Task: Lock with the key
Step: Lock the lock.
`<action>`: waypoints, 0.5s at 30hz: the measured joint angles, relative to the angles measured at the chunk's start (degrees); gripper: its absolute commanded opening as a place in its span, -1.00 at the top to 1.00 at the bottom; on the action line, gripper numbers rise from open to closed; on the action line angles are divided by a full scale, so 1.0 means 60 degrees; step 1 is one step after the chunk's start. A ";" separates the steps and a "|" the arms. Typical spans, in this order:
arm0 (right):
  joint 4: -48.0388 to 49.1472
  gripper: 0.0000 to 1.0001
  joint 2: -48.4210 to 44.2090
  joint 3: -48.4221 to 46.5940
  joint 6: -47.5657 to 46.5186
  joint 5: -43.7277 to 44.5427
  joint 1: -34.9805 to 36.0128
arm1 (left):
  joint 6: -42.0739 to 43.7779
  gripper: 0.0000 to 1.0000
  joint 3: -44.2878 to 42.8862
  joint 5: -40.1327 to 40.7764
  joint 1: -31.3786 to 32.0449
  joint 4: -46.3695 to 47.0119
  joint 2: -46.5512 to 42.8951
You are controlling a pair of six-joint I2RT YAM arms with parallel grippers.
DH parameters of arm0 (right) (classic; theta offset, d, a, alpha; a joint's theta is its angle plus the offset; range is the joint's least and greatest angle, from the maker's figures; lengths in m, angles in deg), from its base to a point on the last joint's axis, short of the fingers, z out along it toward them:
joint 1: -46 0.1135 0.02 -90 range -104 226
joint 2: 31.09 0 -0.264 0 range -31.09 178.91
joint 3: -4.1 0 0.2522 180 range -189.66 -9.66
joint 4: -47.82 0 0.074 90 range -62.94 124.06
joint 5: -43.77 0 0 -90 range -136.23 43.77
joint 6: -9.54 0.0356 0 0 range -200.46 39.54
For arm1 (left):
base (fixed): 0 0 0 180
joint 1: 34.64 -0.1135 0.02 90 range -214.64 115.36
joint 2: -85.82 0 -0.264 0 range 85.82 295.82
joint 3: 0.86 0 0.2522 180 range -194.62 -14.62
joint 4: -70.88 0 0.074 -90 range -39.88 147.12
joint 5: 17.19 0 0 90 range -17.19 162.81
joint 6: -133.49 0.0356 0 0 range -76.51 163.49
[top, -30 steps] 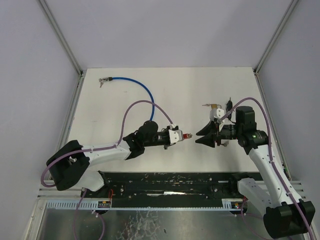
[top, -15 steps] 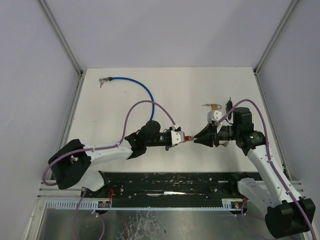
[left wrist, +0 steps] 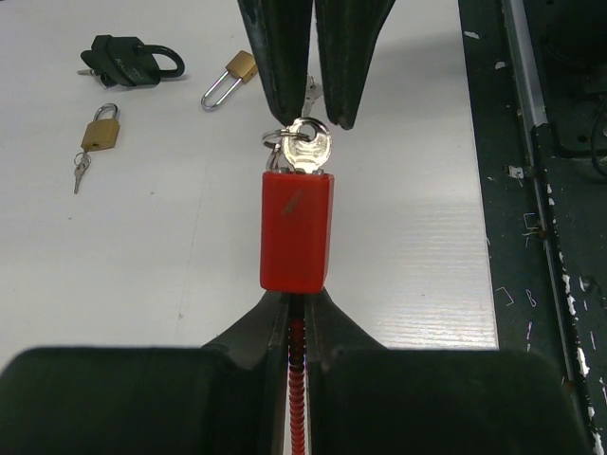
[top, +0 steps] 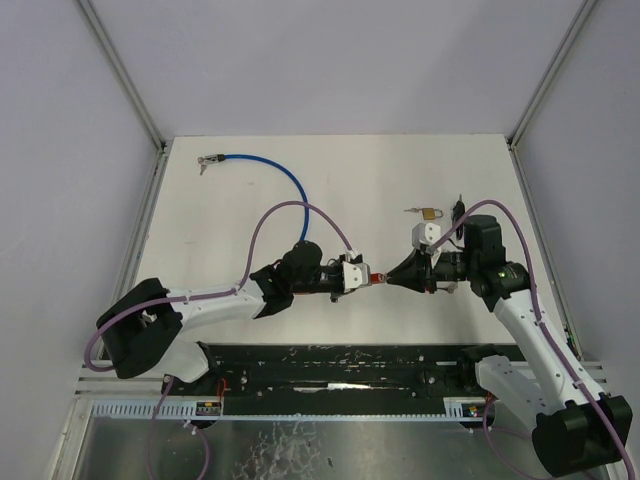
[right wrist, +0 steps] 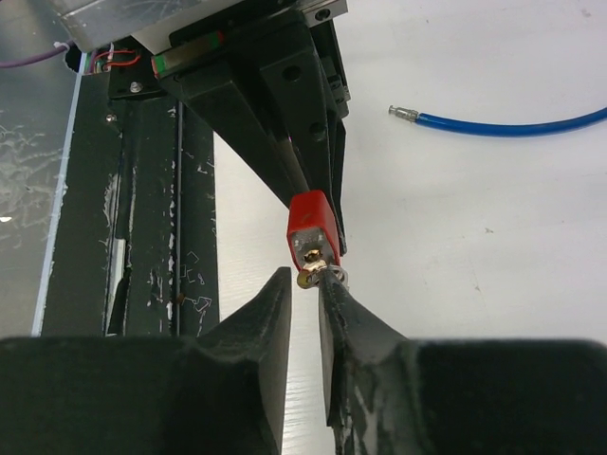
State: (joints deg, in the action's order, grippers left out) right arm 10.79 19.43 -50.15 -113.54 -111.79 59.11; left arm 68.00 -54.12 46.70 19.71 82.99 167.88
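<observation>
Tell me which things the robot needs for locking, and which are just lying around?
For the job:
red padlock
key in it
left pincer, holding the padlock
right pincer, at the key

Just lying about:
blue cable
brass padlock with keys
second brass padlock
black padlock

the white table (top: pixel 230 230) carries a blue cable (top: pixel 283 172) that curves from its far left corner toward the middle. on its right part lie a dark padlock (left wrist: pixel 128 59), a brass padlock (left wrist: pixel 100 133) with small keys (left wrist: pixel 81 172) just beside it, and a second brass padlock (left wrist: pixel 241 66) with a long shackle.
</observation>
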 measured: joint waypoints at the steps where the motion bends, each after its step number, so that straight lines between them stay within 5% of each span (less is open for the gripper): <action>1: -0.0015 0.41 -0.0011 0.0000 -0.0033 0.0015 0.0000 | 0.0000 0.99 0.0000 -0.0004 0.0000 0.0000 0.0000; 8: -0.0969 -0.14 -0.0499 -0.0193 -0.1082 0.0087 0.0007 | -0.0055 0.99 0.0000 -0.0131 0.0000 0.0004 -0.0022; 11: -0.1362 -0.50 -0.0892 -0.0299 -0.1708 0.0084 0.0007 | -0.0109 0.99 0.0000 -0.0193 0.0000 0.0004 -0.0055; 13: -0.1628 -0.91 -0.1118 -0.0306 -0.2255 0.0073 0.0007 | -0.0149 0.99 0.0000 -0.0266 -0.0004 -0.0004 -0.0106; 15: -0.2127 -0.99 -0.1202 -0.0390 -0.3198 0.0033 0.0007 | -0.0219 0.99 0.0000 -0.0353 -0.0004 -0.0033 -0.0149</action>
State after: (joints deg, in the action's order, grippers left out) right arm -1.97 12.22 -52.49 -132.73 -111.59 59.15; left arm 66.69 -54.12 44.58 19.69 82.79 166.98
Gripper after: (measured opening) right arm 0.904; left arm 0.026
